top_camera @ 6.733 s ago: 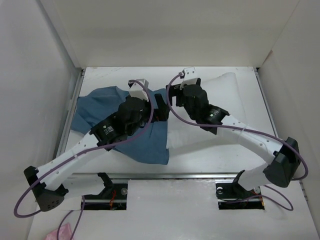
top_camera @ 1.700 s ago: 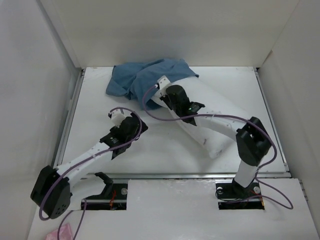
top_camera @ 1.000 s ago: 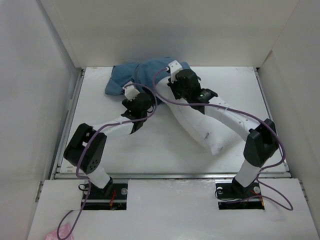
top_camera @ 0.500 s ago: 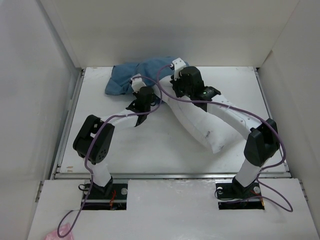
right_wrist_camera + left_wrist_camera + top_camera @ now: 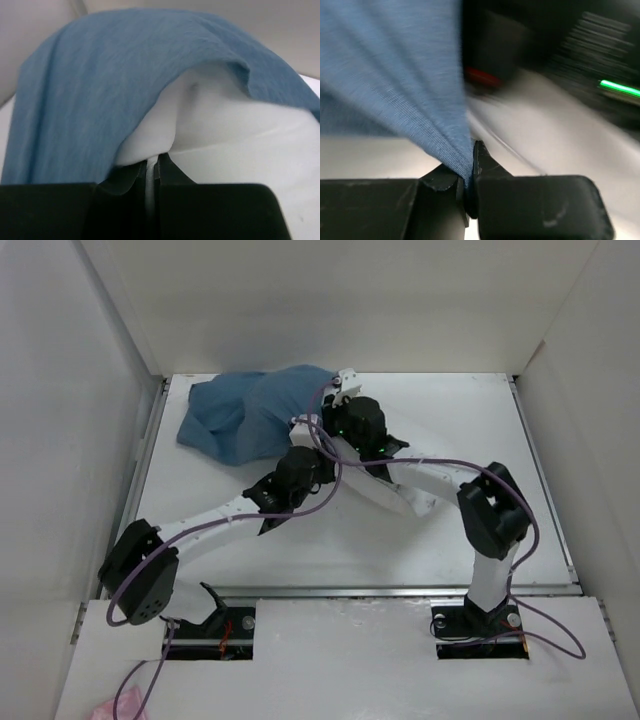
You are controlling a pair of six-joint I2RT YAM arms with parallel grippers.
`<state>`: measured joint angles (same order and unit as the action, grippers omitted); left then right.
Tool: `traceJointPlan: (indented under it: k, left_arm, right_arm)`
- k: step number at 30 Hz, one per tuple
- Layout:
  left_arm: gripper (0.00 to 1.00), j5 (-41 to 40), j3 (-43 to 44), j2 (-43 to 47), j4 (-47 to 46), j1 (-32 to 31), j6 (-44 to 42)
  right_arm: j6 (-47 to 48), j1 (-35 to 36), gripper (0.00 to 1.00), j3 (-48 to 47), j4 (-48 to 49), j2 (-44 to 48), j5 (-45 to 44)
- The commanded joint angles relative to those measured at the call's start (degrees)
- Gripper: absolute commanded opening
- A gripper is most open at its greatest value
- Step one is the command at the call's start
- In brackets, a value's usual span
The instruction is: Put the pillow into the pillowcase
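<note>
Clamping tight, left tool (image 5: 472, 167) grips pillowcase (image 5: 395, 75) edge, right tool (image 5: 153, 167) grips pillow (image 5: 225, 130) edge.

No legible text, label, brand, number or sign is present in any view. The pillowcase (image 5: 240, 418) and the pillow (image 5: 225, 120) carry no readable print. A striped patch (image 5: 600, 25) near a green light (image 5: 619, 89) is too blurred to read.

Top view was evenly bright, diffuse overhead light, faint soft shadows on the tabletop (image 5: 330, 540). Left wrist view was motion-blurred toward upper right, green light (image 5: 619, 89) streaked. Right wrist view was soft, right pincer (image 5: 152, 172) underexposed black.
</note>
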<state>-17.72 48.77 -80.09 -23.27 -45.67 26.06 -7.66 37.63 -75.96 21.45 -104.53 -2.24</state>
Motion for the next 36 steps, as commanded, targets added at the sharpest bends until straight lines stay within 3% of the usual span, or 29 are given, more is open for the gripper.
traceJointPlan:
  k: [1, 5, 9, 15, 19, 21, 22, 23, 26, 27, 33, 36]
  left_arm:
    - [0.0, 16.9, -0.3, 6.9, -0.8, -8.8, 3.1]
    - [0.0, 20.3, -3.5, 8.8, 3.6, -12.9, 5.6]
    - [0.0, 28.8, -3.5, 8.8, 0.8, -16.2, 3.7]
    - [0.0, 28.9, -0.1, 3.6, 3.5, -16.8, 2.9]
    - [0.02, 23.9, 4.7, 0.9, 10.7, -16.8, 5.5]
    - [0.23, 21.1, 6.4, 0.9, 13.9, -16.0, 6.0]
    - [0.57, 20.4, 7.1, 1.8, 15.1, -15.3, 6.0]
    - [0.68, 18.4, 8.4, 2.7, 17.4, -15.3, 5.3]
    - [1.0, 14.1, 11.7, 7.1, 23.3, -15.3, 4.1]
    - [1.0, 11.2, 12.3, 8.5, 24.8, -15.3, 3.5]
    - [1.0, -0.1, 15.9, 18.7, 34.4, -14.7, 4.2]
    - [1.0, -5.3, 18.2, 22.2, 37.5, -14.7, 4.8]
  right_arm:
    - [-9.3, 4.6, 0.0, -4.7, 20.2, -6.6, -14.1]
    - [-16.9, 4.6, 0.0, -6.8, 20.2, -8.5, -26.1]
    - [-24.6, 5.2, 0.0, -6.3, 19.1, -9.6, -32.2]
    - [-26.4, 5.8, 0.0, 1.4, 21.2, -7.6, -30.2]
    - [-24.4, 5.8, 0.04, 10.3, 25.0, -1.2, -20.0]
    - [-19.5, 5.8, 0.14, 14.2, 27.2, 0.7, -10.7]
    - [-18.1, 5.8, 0.21, 18.3, 29.1, 1.4, -7.7]
    - [-16.4, 5.8, 0.48, 20.0, 32.7, 2.5, -5.3]
    - [-14.2, 5.8, 0.86, 23.3, 34.5, 4.5, 2.7]
    - [-13.4, 5.3, 0.94, 23.8, 32.1, 5.2, 3.6]
    - [-10.8, 4.7, 0.95, 21.5, 18.0, 13.1, 2.8]
    - [-6.0, 4.7, 0.95, 14.3, -0.5, 16.7, 1.3]
